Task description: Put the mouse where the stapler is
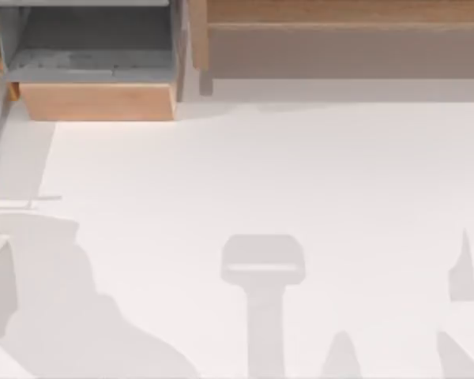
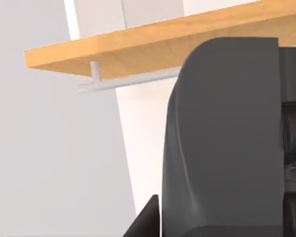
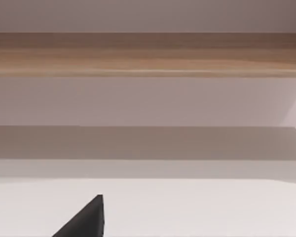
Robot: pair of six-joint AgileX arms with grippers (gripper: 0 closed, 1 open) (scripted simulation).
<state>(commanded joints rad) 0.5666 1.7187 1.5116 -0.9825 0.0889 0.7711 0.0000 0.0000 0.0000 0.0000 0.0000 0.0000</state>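
Observation:
A big dark grey rounded body, the mouse (image 2: 222, 138), sits close up in the left wrist view with what looks like its scroll wheel at one edge. My left gripper (image 2: 207, 232) is shut on it, and one dark finger (image 2: 147, 219) shows beside it. Just past the mouse is the wooden drawer front (image 2: 138, 47) with its pale bar handle (image 2: 128, 81). The stapler is out of view. A dark part of my right gripper (image 3: 86, 219) shows low over the white table, facing the wooden shelf (image 3: 148, 54).
An open drawer (image 1: 95, 101) with a grey inside stands at the table's back left. A long wooden shelf (image 1: 340, 24) runs along the back right. Arm shadows lie across the front of the white table (image 1: 300, 174).

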